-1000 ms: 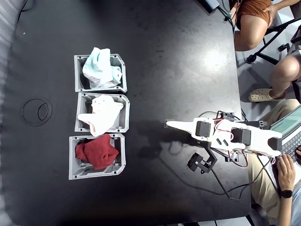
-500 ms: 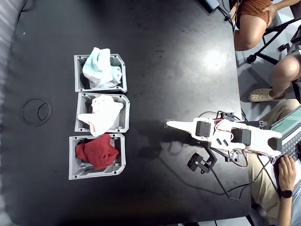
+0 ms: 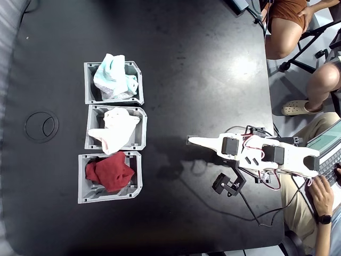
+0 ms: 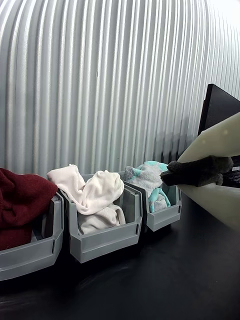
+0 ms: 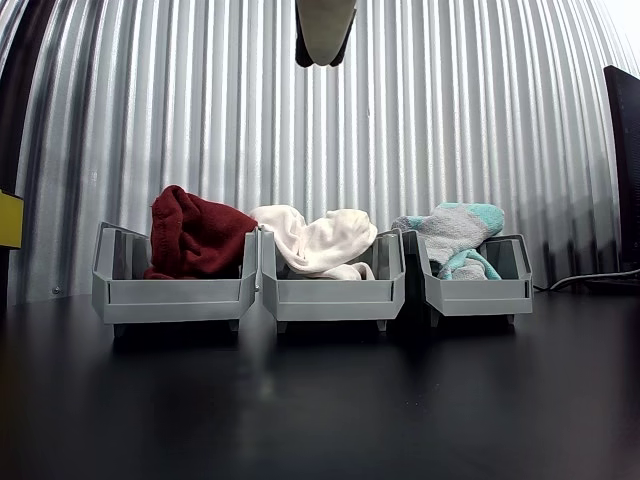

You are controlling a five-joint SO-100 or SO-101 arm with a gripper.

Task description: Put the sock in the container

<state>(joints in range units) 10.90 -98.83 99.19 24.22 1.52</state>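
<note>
On the black table (image 3: 202, 64), three grey bins stand in a row. In the fixed view the sock (image 3: 113, 77) lies bunched inside the container (image 3: 138, 70) at the top of the row, its mint and grey folds rising above the rim. The middle bin (image 3: 140, 133) holds a cream cloth (image 3: 114, 129), the lower bin (image 3: 135, 184) a dark red cloth (image 3: 109, 173). The gripper (image 3: 191, 141) sits well apart to the right, holding nothing, its fingers together.

A corrugated metal wall (image 5: 450, 120) stands behind the black table (image 3: 192, 58); grey floor (image 3: 298, 90) lies beside it.
</note>
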